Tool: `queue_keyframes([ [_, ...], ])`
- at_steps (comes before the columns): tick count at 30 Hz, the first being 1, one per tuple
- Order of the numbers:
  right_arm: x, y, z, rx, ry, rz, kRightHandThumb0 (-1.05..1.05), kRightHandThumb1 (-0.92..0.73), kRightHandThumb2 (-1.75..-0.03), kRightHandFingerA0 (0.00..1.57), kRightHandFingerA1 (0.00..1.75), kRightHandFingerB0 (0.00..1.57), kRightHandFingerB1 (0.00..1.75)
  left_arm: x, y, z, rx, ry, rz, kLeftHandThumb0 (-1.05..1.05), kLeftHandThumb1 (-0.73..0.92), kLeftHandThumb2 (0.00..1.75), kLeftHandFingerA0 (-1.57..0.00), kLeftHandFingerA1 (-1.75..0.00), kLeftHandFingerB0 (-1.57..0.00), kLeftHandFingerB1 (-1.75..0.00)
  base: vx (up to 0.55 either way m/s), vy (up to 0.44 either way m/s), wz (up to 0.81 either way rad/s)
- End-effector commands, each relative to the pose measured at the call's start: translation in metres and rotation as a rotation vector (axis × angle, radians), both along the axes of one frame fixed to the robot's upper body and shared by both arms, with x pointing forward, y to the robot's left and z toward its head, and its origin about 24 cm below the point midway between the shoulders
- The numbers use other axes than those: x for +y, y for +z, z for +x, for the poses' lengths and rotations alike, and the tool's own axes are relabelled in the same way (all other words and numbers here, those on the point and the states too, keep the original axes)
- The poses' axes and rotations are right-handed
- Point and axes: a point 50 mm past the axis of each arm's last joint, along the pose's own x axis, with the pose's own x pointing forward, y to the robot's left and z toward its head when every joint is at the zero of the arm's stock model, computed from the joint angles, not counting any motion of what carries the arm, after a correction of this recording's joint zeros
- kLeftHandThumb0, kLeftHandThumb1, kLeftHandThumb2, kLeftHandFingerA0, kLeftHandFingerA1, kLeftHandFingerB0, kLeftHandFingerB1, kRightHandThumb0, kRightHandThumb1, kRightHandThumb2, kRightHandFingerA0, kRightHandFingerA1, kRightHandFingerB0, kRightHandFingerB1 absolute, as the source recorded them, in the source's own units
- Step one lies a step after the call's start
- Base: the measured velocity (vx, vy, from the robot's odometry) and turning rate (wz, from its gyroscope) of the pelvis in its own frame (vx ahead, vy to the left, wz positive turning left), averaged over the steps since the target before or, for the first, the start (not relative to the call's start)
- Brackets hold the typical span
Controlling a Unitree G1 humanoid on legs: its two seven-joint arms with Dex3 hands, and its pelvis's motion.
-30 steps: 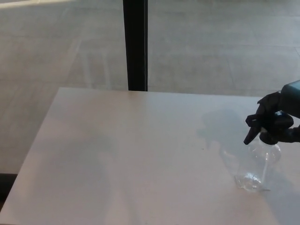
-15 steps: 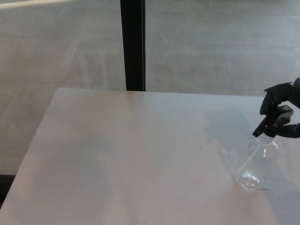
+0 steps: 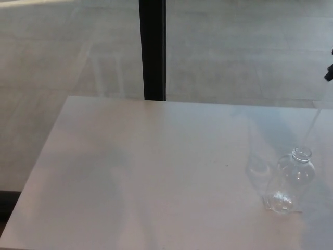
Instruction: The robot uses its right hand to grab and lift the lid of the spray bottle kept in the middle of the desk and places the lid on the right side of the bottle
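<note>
The spray bottle [image 3: 292, 179] stands upright on the worktop [image 3: 156, 172], near its right front area, with its neck uncapped and the round mouth open to view. The lid [image 3: 329, 73] is no longer on the neck: 0.5 s ago it sat at the bottle top inside the right hand; now it is out of view, and only a dark fingertip of that hand shows at the right picture edge, well above and apart from the bottle. A thin clear dip tube [image 3: 311, 130] hangs from that direction, slanting down toward the bottle mouth; whether its lower end is still inside the neck cannot be told.

The right hand itself has almost left the picture, so its state cannot be told. The left hand is not visible.

Count: one bottle, one lid (out of view), one tube. The bottle is transparent; no liquid level can be made out.

Beyond the far worktop edge, one dark vertical post [image 3: 152, 49] stands against the grey floor [image 3: 67, 47].
</note>
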Motion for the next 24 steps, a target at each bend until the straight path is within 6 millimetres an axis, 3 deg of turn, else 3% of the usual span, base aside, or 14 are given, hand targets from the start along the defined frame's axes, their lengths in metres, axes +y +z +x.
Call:
queue_keyframes([
  [1,-0.02,0.03,-0.01,-0.039,-0.039,0.07,-0.27,-0.65,-0.82,0.9,1.71,0.95,0.73,0.008,0.007,-0.002,-0.013,0.013,0.023,-0.84,0.87,0.65,-0.56,-0.51,-0.39,-0.4,0.0,0.0,0.0],
  [4,-0.031,0.033,-0.013,-0.075,-0.054,0.114,-0.28,-0.64,-0.83,0.89,1.71,0.95,0.74,0.008,0.007,-0.002,-0.019,0.029,0.01,-0.84,0.86,0.65,-0.55,-0.52,-0.38,-0.4,0.0,0.0,0.0],
  [5,-0.037,0.031,-0.014,-0.087,-0.063,0.154,-0.28,-0.62,-0.86,0.91,1.68,0.94,0.75,0.008,0.007,-0.002,-0.012,0.005,0.022,-0.83,0.71,1.09,-0.48,-0.6,-0.31,-0.52,0.0,0.0,0.0],
  [7,-0.047,0.021,-0.015,-0.091,-0.083,0.203,-0.27,-0.62,-0.85,0.96,1.64,0.96,0.77,0.006,0.006,-0.003,-0.019,0.01,0.017,-0.81,0.88,0.67,-0.54,-0.5,-0.35,-0.4,0.0,0.0,0.0],
  [8,-0.051,0.015,-0.016,-0.082,-0.109,0.208,-0.28,-0.61,-0.84,0.95,1.62,0.98,0.79,0.005,0.005,-0.003,-0.019,0.009,0.012,-0.79,0.69,1.09,-0.46,-0.61,-0.28,-0.52,0.0,0.0,0.0],
  [10,-0.057,0.006,-0.017,-0.056,-0.147,0.233,-0.28,-0.66,-0.72,0.96,1.63,1.0,0.7,0.005,0.004,-0.004,-0.018,0.008,0.01,-0.85,0.71,1.09,-0.47,-0.6,-0.32,-0.52,0.0,0.0,0.0],
  [11,-0.065,-0.009,-0.018,-0.015,-0.198,0.28,-0.28,-0.67,-0.71,0.96,1.6,1.0,0.69,0.005,0.004,-0.005,-0.017,0.009,0.009,-0.84,0.87,0.66,-0.54,-0.52,-0.37,-0.41,0.0,0.0,0.0],
  [12,-0.069,-0.02,-0.019,0.002,-0.216,0.313,-0.25,-0.67,-0.69,0.93,1.55,0.97,0.67,0.005,0.004,-0.005,-0.015,0.014,0.007,-0.85,0.87,0.66,-0.54,-0.51,-0.37,-0.4,0.0,0.0,0.0],
  [13,-0.074,-0.034,-0.021,0.017,-0.228,0.343,-0.24,-0.67,-0.7,0.94,1.51,0.97,0.67,0.005,0.004,-0.006,-0.009,0.009,0.009,-0.88,0.72,1.1,-0.49,-0.6,-0.31,-0.52,0.0,0.0,0.0],
  [15,-0.082,-0.065,-0.025,0.058,-0.309,0.398,-0.3,-0.68,-0.65,0.93,1.42,0.95,0.65,0.005,0.004,-0.005,0.0,0.003,0.023,-0.83,0.69,1.1,-0.51,-0.61,-0.32,-0.52,0.0,0.0,0.0],
  [16,-0.083,-0.07,-0.025,0.06,-0.314,0.401,-0.29,-0.67,-0.67,0.92,1.39,0.94,0.65,0.005,0.004,-0.004,-0.004,0.008,0.021,-0.85,0.87,0.66,-0.57,-0.51,-0.38,-0.4,0.0,0.0,0.0],
  [18,-0.087,-0.107,-0.03,0.114,-0.373,0.443,-0.32,-0.68,-0.67,0.9,1.4,0.92,0.65,0.004,0.003,-0.004,-0.016,0.018,0.006,-0.82,0.68,1.09,-0.49,-0.61,-0.3,-0.52,0.0,0.0,0.0],
  [19,-0.087,-0.113,-0.03,0.119,-0.379,0.448,-0.33,-0.69,-0.67,0.9,1.42,0.92,0.64,0.004,0.003,-0.004,-0.019,0.021,0.004,-0.85,0.86,0.66,-0.56,-0.52,-0.37,-0.4,0.0,0.0,0.0],
  [24,-0.082,-0.182,-0.043,0.209,-0.442,0.495,-0.35,-0.67,-0.64,0.95,1.33,0.89,0.62,0.005,0.004,-0.005,-0.013,0.006,0.025,-0.85,0.88,0.66,-0.56,-0.5,-0.39,-0.4,0.0,0.0,0.0],
])
